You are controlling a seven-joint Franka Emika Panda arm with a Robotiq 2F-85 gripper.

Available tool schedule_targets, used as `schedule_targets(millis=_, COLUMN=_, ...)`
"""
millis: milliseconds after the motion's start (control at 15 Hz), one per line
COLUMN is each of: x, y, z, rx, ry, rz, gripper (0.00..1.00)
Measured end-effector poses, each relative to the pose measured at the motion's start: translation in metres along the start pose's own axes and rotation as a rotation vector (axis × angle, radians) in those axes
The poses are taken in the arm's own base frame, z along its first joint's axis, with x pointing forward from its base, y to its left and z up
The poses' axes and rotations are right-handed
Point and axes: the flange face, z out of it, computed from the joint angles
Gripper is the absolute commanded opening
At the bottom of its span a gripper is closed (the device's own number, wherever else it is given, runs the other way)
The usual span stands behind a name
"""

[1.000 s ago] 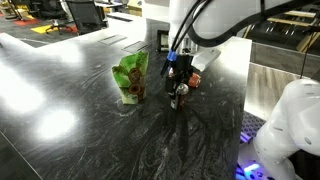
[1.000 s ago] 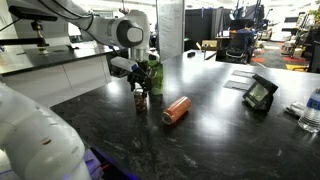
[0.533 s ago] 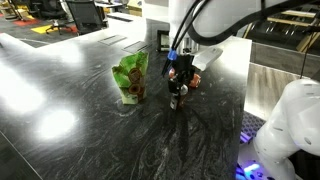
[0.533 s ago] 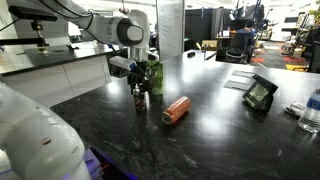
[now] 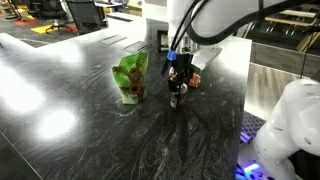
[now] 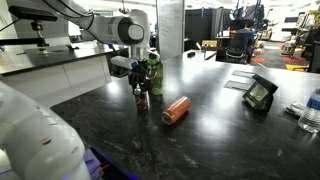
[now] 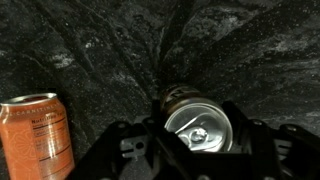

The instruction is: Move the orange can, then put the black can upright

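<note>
The black can [image 6: 141, 100] stands upright on the dark marbled table [image 6: 215, 130], and it also shows in an exterior view [image 5: 178, 98]. My gripper [image 6: 140, 90] comes down over it and is shut on it. In the wrist view its silvery top [image 7: 197, 128] sits between my jaws [image 7: 196, 140]. The orange can [image 6: 176, 109] lies on its side on the table just beside the black can. It shows partly behind the gripper in an exterior view [image 5: 196, 79] and at the left of the wrist view [image 7: 35, 135].
A green leafy packet [image 5: 129, 78] stands close beside the gripper, also seen in an exterior view [image 6: 153, 72]. A small black stand [image 6: 260, 92] and a water bottle [image 6: 312, 110] sit farther along the table. The table edge [image 5: 245, 110] is near.
</note>
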Motion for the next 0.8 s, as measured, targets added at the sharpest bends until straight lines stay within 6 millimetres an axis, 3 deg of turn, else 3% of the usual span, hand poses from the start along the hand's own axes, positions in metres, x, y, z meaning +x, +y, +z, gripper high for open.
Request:
schedule_targets(millis=467, x=-0.009, y=0.018, z=-0.042, rx=-0.081, ry=0.010, rz=-0.010, gripper=0.37)
schedule_targets(millis=600, x=-0.015, y=0.037, z=-0.057, rx=-0.088, ry=0.040, rz=-0.007, gripper=0.37)
schedule_targets(millis=800, x=-0.026, y=0.084, z=-0.081, rx=-0.103, ry=0.100, rz=-0.005, gripper=0.37)
